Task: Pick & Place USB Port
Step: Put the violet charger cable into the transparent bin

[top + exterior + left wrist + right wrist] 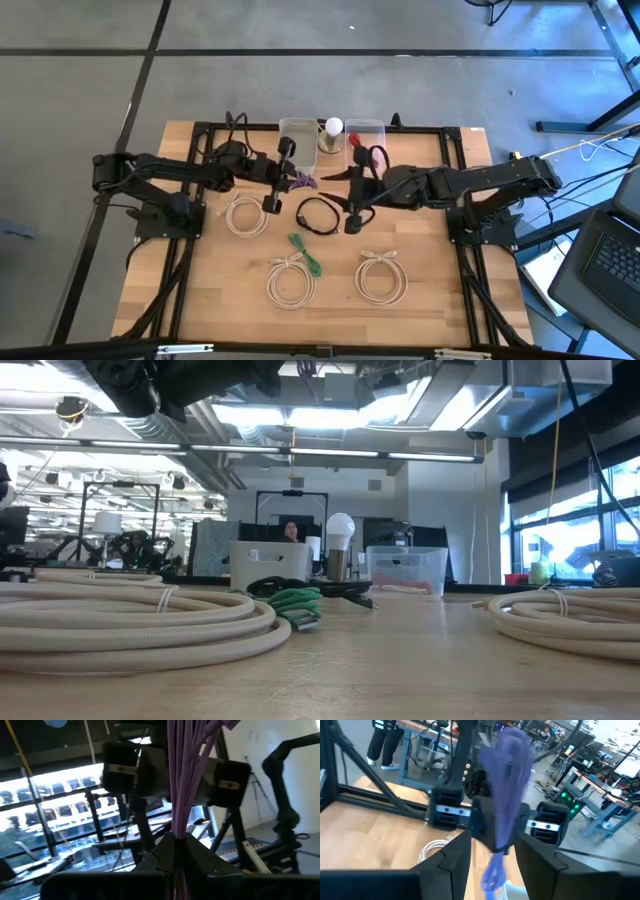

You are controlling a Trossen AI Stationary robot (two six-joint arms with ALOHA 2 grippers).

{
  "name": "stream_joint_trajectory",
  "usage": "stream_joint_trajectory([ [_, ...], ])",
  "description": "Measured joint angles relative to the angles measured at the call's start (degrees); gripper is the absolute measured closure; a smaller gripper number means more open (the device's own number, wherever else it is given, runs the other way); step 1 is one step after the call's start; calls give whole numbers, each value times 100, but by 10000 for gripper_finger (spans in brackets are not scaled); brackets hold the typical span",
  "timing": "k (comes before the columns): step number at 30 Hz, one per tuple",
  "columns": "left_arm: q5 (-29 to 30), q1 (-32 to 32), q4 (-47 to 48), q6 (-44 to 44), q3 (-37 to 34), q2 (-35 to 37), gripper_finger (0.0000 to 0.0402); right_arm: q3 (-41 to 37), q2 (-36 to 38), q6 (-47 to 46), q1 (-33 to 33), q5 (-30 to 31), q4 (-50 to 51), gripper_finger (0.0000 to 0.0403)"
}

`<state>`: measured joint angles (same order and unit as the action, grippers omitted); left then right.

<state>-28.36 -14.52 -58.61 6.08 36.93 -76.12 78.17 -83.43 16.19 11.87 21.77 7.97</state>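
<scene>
Two clear plastic bins are seen at the far edge of the wooden table [430,240]: the left bin [296,133] and the right bin [366,132], with a white light bulb [333,128] standing on a small base between them. What lies inside the left bin cannot be made out; a dark red item is seen low in the right bin in the low view. A bundle of purple cable [303,181] is held in the air between the two arms, just in front of the left bin and above the table. The left gripper [277,177] is clamped on it, with the strands seen running straight out from between its dark fingers [195,857] in the left wrist view. The right gripper [352,197] is placed opposite, its fingers [452,857] spread apart with the purple bundle just beyond their tips, not yet between them. The bundle's long axis is seen running roughly from the left gripper toward the right one. On the table lie a black cable coil [318,215], a green cable [307,253] and three cream cable coils [290,280], one near the left arm and two at the near edge
</scene>
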Motion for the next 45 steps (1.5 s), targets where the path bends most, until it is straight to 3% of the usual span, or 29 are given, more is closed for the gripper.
stream_joint_trajectory([
  [11, -12, 0, 2, -87, 0, 0, 393, 0, -324, 80, -431, -821, -639, 250],
  [18, -12, 0, 3, -87, 0, 4, 393, 2, -540, 87, -623, -941, -1052, 255],
  [22, 7, -7, -2, -86, 0, 9, 393, 2, -589, 91, -733, -972, -1080, 294],
  [26, 40, -9, -8, 8, 0, 10, 389, 0, -606, 169, -766, -1000, -1055, 376],
  [30, 41, 9, 2, -7, 0, 11, 359, 0, -588, 317, -766, -995, -1025, 384],
  [35, 149, 13, 93, 95, 0, -2, 303, 2, -405, 541, -674, -204, -432, 386],
  [40, 460, 30, 428, 84, 0, 70, 245, 2, -24, 401, -472, 1384, 836, 386],
  [42, 675, 11, 778, 128, 0, 149, 228, 2, 159, -97, -372, 1939, 1565, 386],
  [45, 931, 40, 1251, 301, 0, 338, 212, 2, 457, -1463, -463, 2024, 3001, 386],
])
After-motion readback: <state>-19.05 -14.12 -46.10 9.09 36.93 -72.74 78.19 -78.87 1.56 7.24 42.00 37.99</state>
